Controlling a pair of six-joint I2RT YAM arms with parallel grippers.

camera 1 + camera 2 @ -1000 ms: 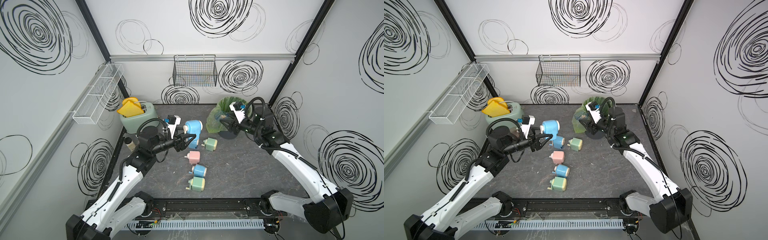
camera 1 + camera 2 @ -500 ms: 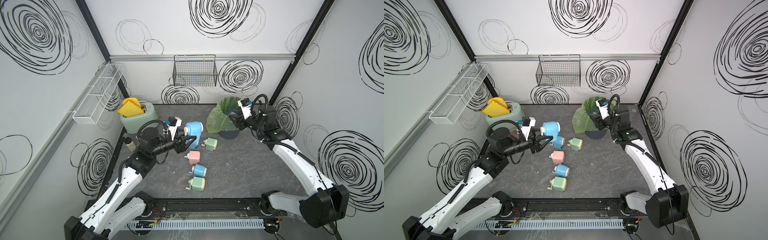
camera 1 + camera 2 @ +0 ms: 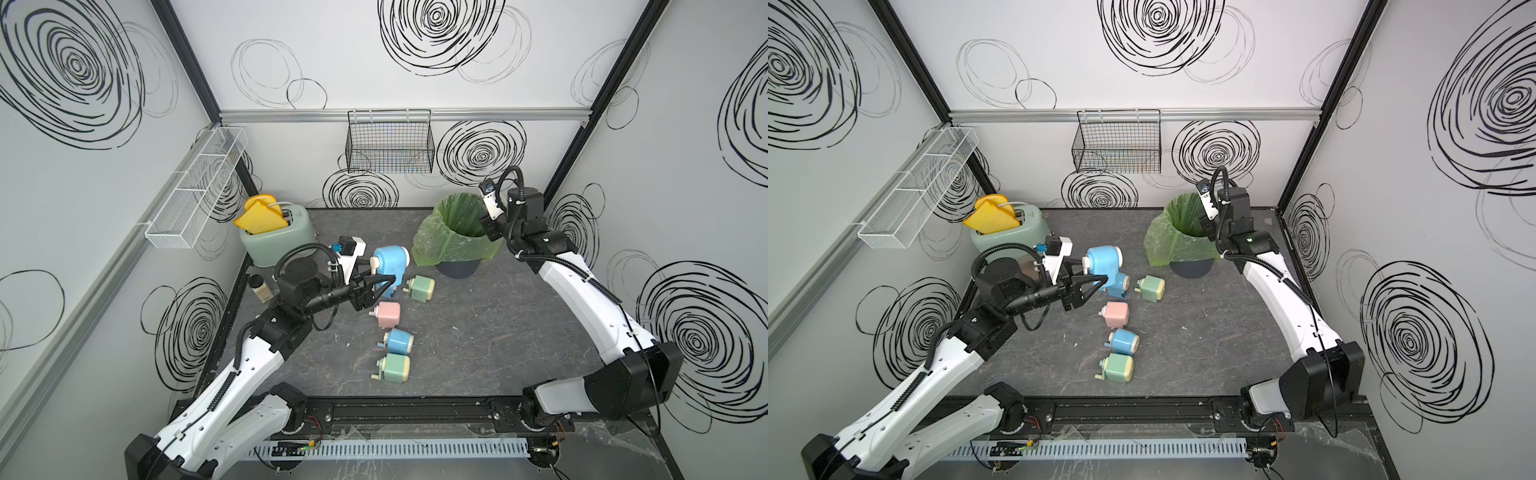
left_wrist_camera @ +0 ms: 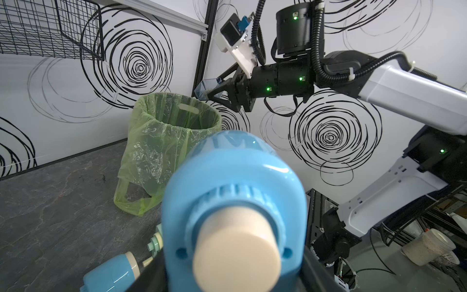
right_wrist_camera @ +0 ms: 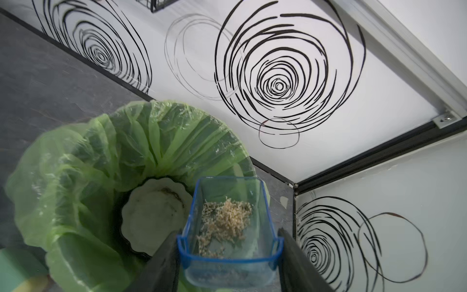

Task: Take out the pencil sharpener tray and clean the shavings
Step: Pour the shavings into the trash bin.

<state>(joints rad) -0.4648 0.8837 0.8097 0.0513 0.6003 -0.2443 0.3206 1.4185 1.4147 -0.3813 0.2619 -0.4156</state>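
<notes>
Your right gripper [image 4: 211, 89] has its jaws clamped on the two long sides of the clear blue tray [image 5: 228, 265], held in the air. The shavings [image 5: 226, 220] lie as a pale tan heap on the tray's floor, none spilled. In both top views the tray hangs over the 3 o'clock rim of the bin [image 3: 457, 268], which stands at about 1 o'clock from the middle of the table [image 3: 498, 332]. The bin's green bag [image 5: 101, 156] gapes open, and a white dish [image 5: 154, 217] lies inside it.

Your left gripper [image 3: 380, 284] is at about 11 o'clock, its jaws closed around the big blue sharpener [image 3: 390, 262], whose cream knob faces that wrist camera. The sharpener's base is clear of the table.

Five small sharpeners [image 3: 388, 313] lie loose from the centre toward 6 o'clock, apart from both grippers. A toaster [image 3: 286, 241] sits in the 10 o'clock corner.
</notes>
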